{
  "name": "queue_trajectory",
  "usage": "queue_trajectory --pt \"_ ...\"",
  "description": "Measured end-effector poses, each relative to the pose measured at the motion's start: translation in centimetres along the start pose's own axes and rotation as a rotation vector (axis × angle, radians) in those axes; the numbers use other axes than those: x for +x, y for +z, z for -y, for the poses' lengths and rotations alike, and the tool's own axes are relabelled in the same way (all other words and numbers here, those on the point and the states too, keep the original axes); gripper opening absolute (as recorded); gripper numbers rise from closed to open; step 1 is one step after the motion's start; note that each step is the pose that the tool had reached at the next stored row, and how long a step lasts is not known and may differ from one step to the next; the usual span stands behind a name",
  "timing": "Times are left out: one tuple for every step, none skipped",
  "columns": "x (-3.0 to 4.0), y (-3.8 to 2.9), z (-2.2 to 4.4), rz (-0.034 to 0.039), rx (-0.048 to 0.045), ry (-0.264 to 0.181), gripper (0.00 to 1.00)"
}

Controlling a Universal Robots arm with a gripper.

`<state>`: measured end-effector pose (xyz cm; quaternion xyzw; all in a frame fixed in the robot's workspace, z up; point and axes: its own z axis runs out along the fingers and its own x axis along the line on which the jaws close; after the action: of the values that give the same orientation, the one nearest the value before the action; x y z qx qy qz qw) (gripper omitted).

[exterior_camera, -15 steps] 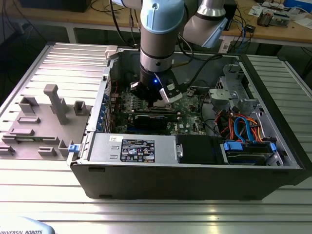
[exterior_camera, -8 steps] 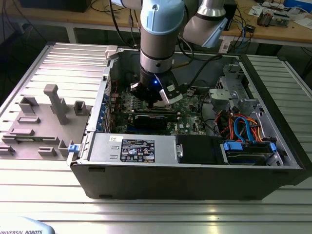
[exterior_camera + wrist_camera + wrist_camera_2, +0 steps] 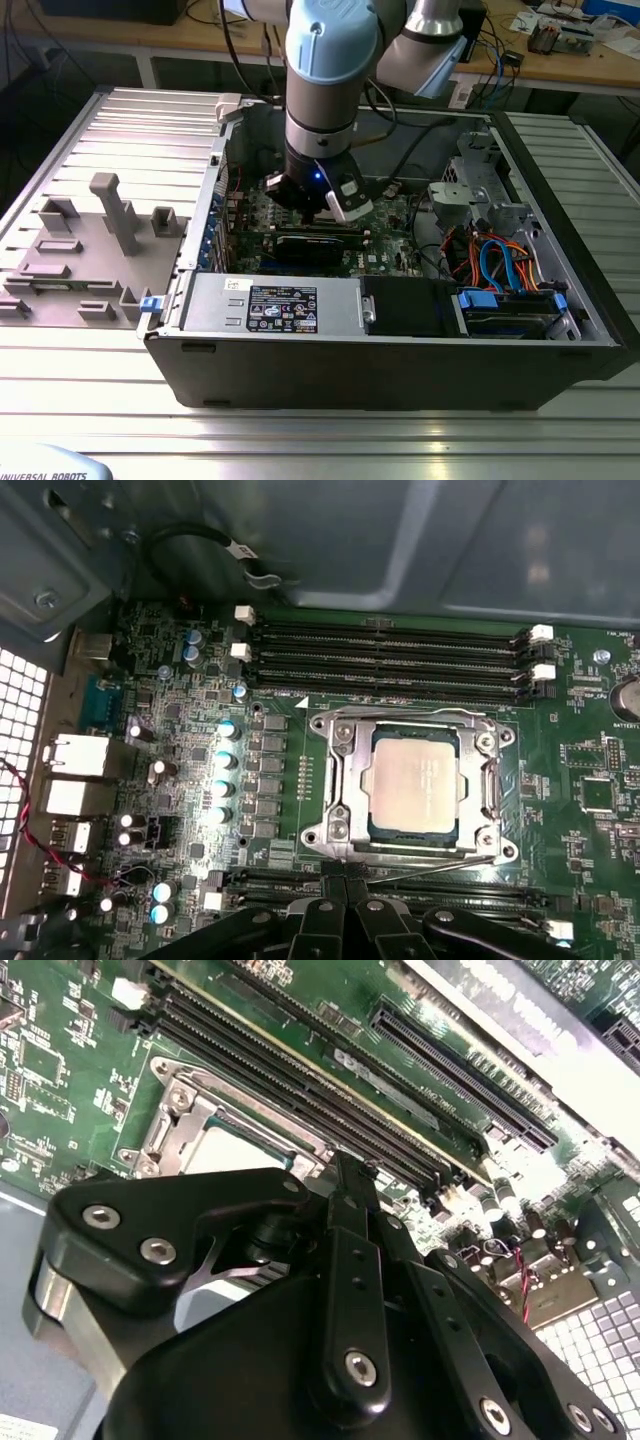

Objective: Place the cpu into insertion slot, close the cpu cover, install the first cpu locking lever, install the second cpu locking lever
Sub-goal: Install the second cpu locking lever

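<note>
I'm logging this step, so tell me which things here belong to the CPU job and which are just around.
Job:
cpu, seated in the insertion slot
cpu cover, closed around the chip
gripper, beside the socket

Just around:
memory slots
capacitors
blue cables
grey fixture blocks

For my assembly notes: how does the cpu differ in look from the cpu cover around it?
The cpu is a solid, pale, matte square; the cpu cover is a shiny silver frame with a cut-out centre. The cpu sits inside; the cpu cover surrounds it and is larger. Both lie flat on the green board.
</note>
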<state>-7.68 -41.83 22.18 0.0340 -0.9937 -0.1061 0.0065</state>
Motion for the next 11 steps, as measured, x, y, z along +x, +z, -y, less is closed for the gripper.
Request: queue_trajectory --pt "0.05 0.03 0.16 0.0004 -0.0061 0.000 0.11" --pt "0.09 0.05 0.28 0.0007 -0.0109 0.000 0.11" --pt "0.16 0.09 0.41 0.0011 -0.0161 0.000 0.11" --pt "0.20 0.13 0.48 0.0013 -0.0192 0.000 0.11" --pt "0.25 0.17 0.54 0.0016 -0.0222 0.000 0.11" --pt "0.30 0.23 0.58 0.0016 -0.0245 0.000 0.11" --pt "0.38 0.33 0.60 0.0018 -0.0258 0.000 0.11" --pt "0.58 0.47 0.62 0.0019 -0.0269 0.000 0.11" --pt "0.70 0.59 0.63 0.0022 -0.0278 0.001 0.11" --pt "0.89 0.78 0.66 0.0024 -0.0293 0.002 0.11" --pt "0.99 0.88 0.68 0.0025 -0.0303 0.002 0.11"
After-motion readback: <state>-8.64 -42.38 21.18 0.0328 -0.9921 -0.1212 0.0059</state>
